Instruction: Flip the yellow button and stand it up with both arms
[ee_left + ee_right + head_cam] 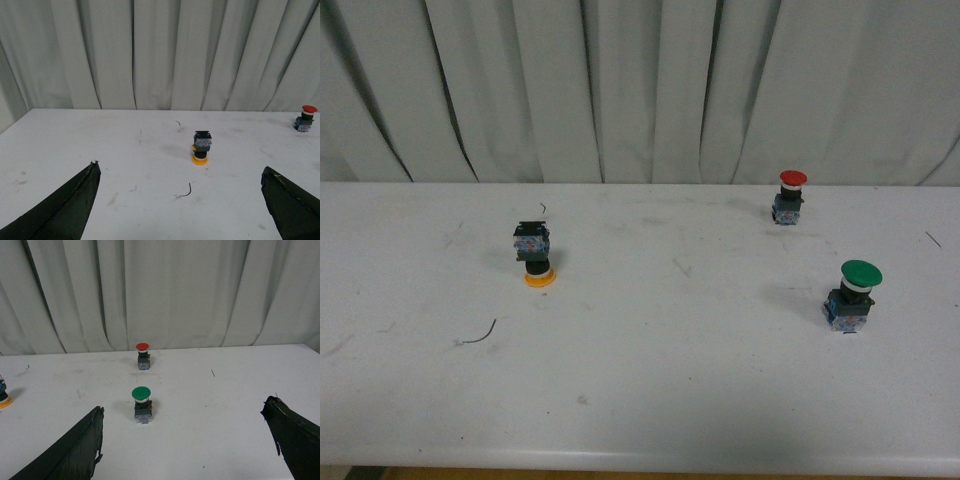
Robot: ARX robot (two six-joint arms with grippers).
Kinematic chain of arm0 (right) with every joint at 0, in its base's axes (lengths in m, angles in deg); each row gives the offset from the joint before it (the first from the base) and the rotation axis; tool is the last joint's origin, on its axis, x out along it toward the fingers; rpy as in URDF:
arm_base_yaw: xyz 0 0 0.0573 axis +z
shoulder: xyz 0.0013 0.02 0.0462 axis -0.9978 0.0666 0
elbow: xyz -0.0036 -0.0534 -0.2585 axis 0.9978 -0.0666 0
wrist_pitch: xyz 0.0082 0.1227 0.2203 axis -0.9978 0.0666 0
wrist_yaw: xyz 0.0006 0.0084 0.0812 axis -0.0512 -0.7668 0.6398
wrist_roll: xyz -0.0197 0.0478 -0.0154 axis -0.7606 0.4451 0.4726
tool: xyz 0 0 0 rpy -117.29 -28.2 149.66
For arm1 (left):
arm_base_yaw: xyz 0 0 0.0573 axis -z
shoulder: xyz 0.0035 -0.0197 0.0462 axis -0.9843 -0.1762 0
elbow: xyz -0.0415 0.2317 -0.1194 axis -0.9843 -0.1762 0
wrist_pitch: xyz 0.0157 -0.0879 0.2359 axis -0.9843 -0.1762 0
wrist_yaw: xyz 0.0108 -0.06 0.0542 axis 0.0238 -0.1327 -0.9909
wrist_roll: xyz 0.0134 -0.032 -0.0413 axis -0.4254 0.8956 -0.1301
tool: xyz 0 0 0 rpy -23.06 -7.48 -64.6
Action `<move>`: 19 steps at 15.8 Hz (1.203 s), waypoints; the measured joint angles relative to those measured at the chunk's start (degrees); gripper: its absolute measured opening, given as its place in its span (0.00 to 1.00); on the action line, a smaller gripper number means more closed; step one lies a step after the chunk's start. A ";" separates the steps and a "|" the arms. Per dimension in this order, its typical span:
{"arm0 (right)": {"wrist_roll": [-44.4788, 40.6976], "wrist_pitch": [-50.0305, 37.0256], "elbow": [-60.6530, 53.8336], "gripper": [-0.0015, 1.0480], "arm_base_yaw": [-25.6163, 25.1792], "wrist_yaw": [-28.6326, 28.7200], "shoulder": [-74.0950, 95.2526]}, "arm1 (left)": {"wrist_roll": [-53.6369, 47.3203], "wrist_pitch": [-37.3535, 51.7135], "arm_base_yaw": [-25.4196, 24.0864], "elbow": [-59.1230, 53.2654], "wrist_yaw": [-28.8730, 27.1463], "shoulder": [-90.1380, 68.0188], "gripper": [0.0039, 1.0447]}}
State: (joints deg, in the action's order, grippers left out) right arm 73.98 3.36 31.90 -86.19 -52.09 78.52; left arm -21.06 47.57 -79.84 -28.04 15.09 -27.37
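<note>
The yellow button (535, 255) sits cap-down toward the far-left corner of the counter (650, 410). The left gripper (180, 167) and right gripper (183, 405) have their fingers spread wide.

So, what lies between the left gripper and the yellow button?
In the left wrist view, just bare table with one small curved wire scrap lies between the open left gripper and the yellow button.

The small yellow-capped push-button switch (201, 147) sits upside down on the scuffed white table (100, 145), cap down and blue-grey base up. Farther off to its right stands 1 red-capped switch (305, 118). The left gripper (180, 166) holds its 2 black fingers (70, 207) wide apart, empty.
</note>
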 joint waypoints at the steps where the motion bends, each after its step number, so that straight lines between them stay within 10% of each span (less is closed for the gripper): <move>1: 0.00 0.00 0.00 0.94 0.00 0.02 0.00 | 0.00 0.00 0.00 0.00 0.00 0.00 0.94; 19: 0.00 0.00 0.00 0.94 0.00 0.00 0.00 | 0.00 0.00 0.00 0.00 0.00 0.00 0.94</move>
State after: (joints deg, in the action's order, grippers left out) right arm 73.98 3.36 31.90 -86.19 -52.09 78.52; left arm -21.06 47.57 -79.84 -28.04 15.09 -27.37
